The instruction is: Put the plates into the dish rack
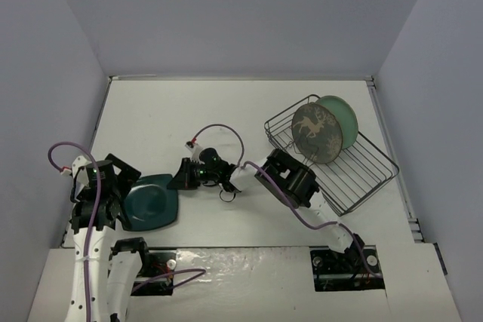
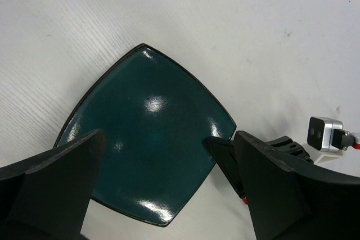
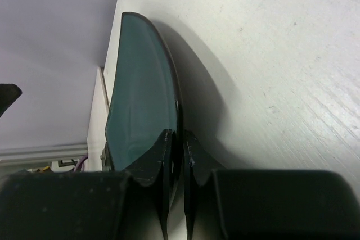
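The square dark teal plate point(image 1: 153, 201) lies at the near left of the table. It also shows in the left wrist view point(image 2: 149, 133) and, edge-on, in the right wrist view point(image 3: 140, 94). My right gripper point(image 1: 181, 177) is shut on the plate's right edge point(image 3: 179, 144). My left gripper point(image 1: 121, 190) is open and empty above the plate's left side point(image 2: 169, 195). The grey-brown deer plate point(image 1: 316, 133) and the mint-green plate point(image 1: 343, 117) stand upright in the black wire dish rack point(image 1: 370, 175) at the right.
The right gripper's finger point(image 2: 225, 155) and its wrist camera point(image 2: 324, 133) show beside the plate in the left wrist view. Purple cables loop over both arms. Grey walls close in the table on three sides.
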Robot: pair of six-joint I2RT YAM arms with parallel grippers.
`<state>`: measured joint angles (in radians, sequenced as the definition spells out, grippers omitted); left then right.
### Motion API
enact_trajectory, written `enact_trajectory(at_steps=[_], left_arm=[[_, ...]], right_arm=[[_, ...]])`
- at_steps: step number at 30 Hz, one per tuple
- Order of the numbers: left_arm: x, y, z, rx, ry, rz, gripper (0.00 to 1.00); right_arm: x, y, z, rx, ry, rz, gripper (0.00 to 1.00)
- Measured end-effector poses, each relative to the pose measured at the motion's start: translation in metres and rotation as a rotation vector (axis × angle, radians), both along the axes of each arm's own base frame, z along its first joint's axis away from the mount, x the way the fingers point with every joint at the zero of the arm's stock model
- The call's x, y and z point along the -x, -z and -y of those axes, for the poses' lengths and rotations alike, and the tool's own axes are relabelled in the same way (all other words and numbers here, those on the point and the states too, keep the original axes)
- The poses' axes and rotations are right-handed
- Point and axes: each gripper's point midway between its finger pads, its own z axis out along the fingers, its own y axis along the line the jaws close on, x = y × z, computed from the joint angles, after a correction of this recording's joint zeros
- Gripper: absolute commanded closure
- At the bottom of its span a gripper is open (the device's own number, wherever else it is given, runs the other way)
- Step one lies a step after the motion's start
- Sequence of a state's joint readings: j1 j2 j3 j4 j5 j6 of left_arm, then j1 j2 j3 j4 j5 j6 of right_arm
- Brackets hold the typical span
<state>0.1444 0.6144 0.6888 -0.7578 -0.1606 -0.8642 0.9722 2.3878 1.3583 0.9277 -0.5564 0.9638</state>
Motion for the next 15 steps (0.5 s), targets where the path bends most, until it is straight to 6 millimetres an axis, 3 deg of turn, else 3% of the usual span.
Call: enact_trajectory(at_steps=[8,12,15], left_arm=[[0.000,-0.002,0.005,0.015,0.024,0.014,0.03],[0.000,-0.009,0.011,0.025,0.062,0.051,0.03],[-0.001,-0.019,0.021,0.037,0.122,0.095,0.03]], right_arm=[[0.000,-0.002,0.019,0.020,0.014,0.078,1.00],[-0.008,-0.032,0.044,0.026,0.026,0.201,1.00],[-0.033,-0.062,0.068,0.022,0.076,0.310,1.00]])
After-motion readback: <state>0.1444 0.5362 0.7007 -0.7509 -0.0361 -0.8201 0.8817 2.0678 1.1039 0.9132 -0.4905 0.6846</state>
